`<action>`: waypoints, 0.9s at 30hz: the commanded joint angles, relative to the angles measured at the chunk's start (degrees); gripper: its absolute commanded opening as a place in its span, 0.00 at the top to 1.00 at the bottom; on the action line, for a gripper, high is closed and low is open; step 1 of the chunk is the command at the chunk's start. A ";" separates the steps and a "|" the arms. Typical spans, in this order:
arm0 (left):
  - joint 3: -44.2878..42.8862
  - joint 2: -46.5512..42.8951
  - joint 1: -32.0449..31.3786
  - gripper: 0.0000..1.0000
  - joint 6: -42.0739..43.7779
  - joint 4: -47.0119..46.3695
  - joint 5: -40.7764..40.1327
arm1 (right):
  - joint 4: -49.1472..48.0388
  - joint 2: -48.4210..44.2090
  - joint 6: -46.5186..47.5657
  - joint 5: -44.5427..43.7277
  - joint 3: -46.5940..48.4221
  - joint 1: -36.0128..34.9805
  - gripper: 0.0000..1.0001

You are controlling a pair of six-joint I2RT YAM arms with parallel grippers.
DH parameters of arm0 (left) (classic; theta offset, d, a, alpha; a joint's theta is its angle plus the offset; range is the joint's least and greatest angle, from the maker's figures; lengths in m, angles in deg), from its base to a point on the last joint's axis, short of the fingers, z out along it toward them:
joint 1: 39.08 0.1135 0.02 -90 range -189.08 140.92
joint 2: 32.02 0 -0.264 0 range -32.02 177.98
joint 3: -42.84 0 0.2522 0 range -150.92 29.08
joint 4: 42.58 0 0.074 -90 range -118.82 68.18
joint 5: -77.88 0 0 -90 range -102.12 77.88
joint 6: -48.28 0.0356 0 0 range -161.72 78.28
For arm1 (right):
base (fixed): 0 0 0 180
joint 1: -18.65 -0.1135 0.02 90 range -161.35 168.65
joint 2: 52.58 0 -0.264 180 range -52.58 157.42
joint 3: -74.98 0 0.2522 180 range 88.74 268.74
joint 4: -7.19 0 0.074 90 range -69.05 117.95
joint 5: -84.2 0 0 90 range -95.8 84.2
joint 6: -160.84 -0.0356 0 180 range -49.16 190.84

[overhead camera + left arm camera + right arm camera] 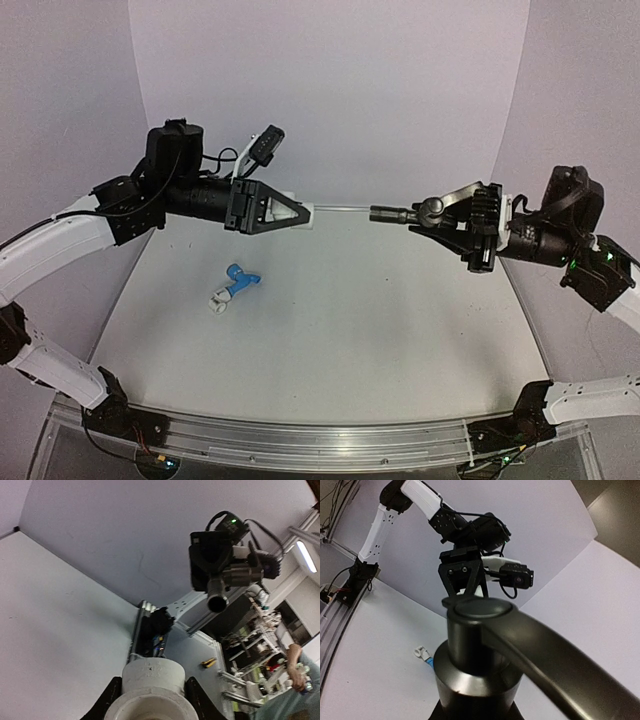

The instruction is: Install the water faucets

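Note:
My right gripper (447, 220) is shut on the dark silvery-grey metal faucet (408, 212) and holds it level in the air, its spout end pointing left. The faucet and its lever handle fill the right wrist view (480, 655). My left gripper (298, 213) is shut on a white pipe fitting (306, 213), held in the air facing the faucet with a gap between them. In the left wrist view the fitting (152, 687) sits between the fingers (111, 702), and the faucet's open end (218, 601) shows beyond. The light blue faucet (242, 279) lies on the table.
A small white fitting (218, 298) lies at the blue faucet's lower-left end, also seen in the right wrist view (421, 652). The white table (380, 330) has flat white walls behind and a metal rail (300, 435) at its near edge.

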 commanded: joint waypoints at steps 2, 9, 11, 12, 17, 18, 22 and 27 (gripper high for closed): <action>1.88 1.83 0.30 1.00 -18.41 -25.67 16.74 | -6.38 1.49 13.53 5.43 2.74 -0.30 1.00; 6.03 3.50 0.40 1.00 -31.28 -41.88 19.08 | -8.40 3.39 24.83 1.22 2.98 -4.95 1.00; 5.89 3.50 0.40 1.00 -31.48 -41.39 19.01 | -9.17 3.58 25.96 -0.65 2.91 -6.37 1.00; 5.72 3.61 0.40 1.00 -31.66 -41.16 19.14 | -9.35 3.57 26.76 -1.19 2.70 -6.98 1.00; 5.70 4.80 0.37 1.00 -34.46 -43.00 20.51 | -11.85 3.50 30.80 -3.93 0.66 -8.83 1.00; 5.76 4.92 0.30 1.00 -34.59 -43.02 20.72 | -12.39 3.57 31.17 -4.50 0.40 -9.17 1.00; 5.88 5.16 0.32 1.00 -35.32 -43.24 21.50 | -13.44 4.21 32.52 -6.84 0.19 -10.14 1.00; 5.89 5.37 0.00 1.00 -35.55 -42.65 21.72 | -13.84 5.14 34.92 -9.19 -0.03 -10.91 1.00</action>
